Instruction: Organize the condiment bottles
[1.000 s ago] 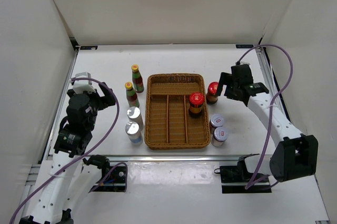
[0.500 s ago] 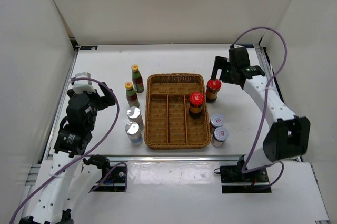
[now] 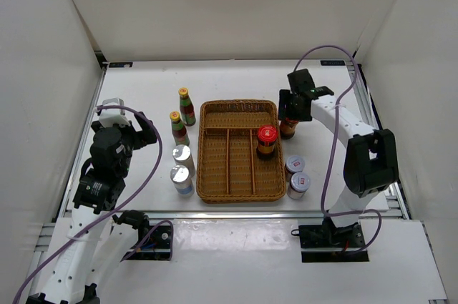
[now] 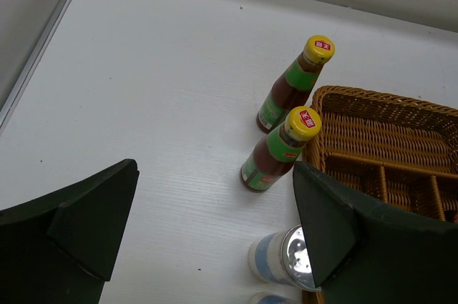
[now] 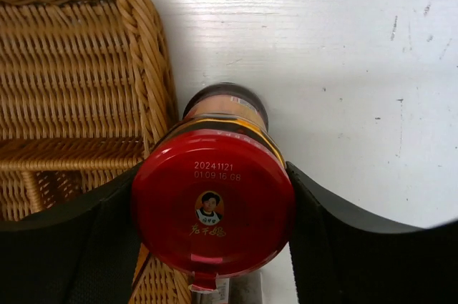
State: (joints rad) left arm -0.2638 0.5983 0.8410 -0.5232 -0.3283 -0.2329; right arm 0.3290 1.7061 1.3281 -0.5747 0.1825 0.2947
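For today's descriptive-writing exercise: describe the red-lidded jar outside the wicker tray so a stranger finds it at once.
Start at the wicker tray in the middle of the scene. Just outside its right rim, near the far corner, stands a red-lidded jar. Its twin stands inside the tray; this one is on the table, between the fingers of the right gripper.

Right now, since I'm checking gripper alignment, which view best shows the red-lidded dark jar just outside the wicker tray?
Right wrist: the red-lidded dark jar fills the frame, flanked by the right gripper. Top external shows only its body under the gripper; left wrist misses it.
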